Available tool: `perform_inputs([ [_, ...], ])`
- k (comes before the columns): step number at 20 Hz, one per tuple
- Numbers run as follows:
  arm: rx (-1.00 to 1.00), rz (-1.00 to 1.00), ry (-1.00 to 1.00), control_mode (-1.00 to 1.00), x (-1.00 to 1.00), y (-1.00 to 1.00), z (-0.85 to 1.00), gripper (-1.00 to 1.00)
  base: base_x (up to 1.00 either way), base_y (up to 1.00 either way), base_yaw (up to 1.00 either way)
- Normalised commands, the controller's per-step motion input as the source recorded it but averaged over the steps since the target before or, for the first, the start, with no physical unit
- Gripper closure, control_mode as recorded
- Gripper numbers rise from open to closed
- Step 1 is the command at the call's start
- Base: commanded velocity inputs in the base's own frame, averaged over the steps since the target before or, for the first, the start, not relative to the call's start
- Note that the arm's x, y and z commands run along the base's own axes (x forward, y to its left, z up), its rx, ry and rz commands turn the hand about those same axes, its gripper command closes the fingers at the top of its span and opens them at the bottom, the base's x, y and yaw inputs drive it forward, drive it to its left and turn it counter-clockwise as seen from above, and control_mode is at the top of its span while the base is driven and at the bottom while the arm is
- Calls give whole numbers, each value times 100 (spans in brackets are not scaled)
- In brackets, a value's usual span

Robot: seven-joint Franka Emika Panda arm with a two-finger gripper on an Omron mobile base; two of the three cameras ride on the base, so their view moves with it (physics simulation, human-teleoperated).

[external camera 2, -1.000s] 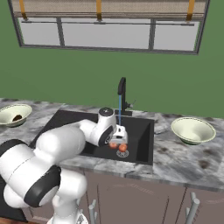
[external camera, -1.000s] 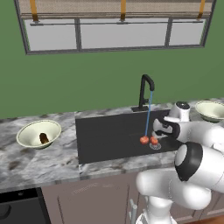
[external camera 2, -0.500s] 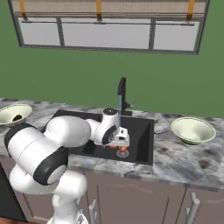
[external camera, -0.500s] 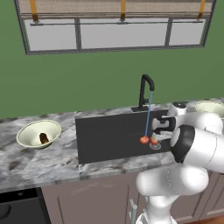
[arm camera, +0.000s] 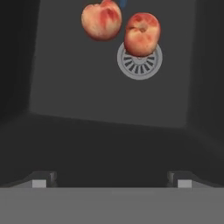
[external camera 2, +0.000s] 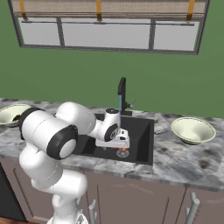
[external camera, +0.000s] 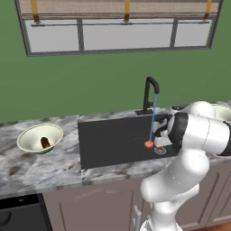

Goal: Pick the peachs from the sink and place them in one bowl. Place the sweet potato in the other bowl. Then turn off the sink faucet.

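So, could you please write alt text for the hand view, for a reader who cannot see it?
Two orange-red peaches lie side by side on the floor of the black sink, the right one overlapping the silver drain ring. The pincer is open above them, its two dark tips at the bottom edge.

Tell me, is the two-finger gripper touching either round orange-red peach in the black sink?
Apart. In the hand view, both peaches lie near the round silver drain ring, with bare sink floor between them and the fingertips.
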Motion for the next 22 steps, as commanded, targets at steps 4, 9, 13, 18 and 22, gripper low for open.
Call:
perform_inputs([
  [4, 0, 0, 5, -100, 17, -5, -26, -100, 0, 0, 0],
  [9, 2, 0, 1, -100, 15, -12, -23, -100, 0, 0, 0],
  [13, 1, 0, 0, -100, 15, -4, -18, -100, 0, 0, 0],
  [18, 0, 0, 0, -100, 25, 0, -16, -100, 0, 0, 0],
  [22, 0, 0, 0, -100, 28, 0, -13, -100, 0, 0, 0],
])
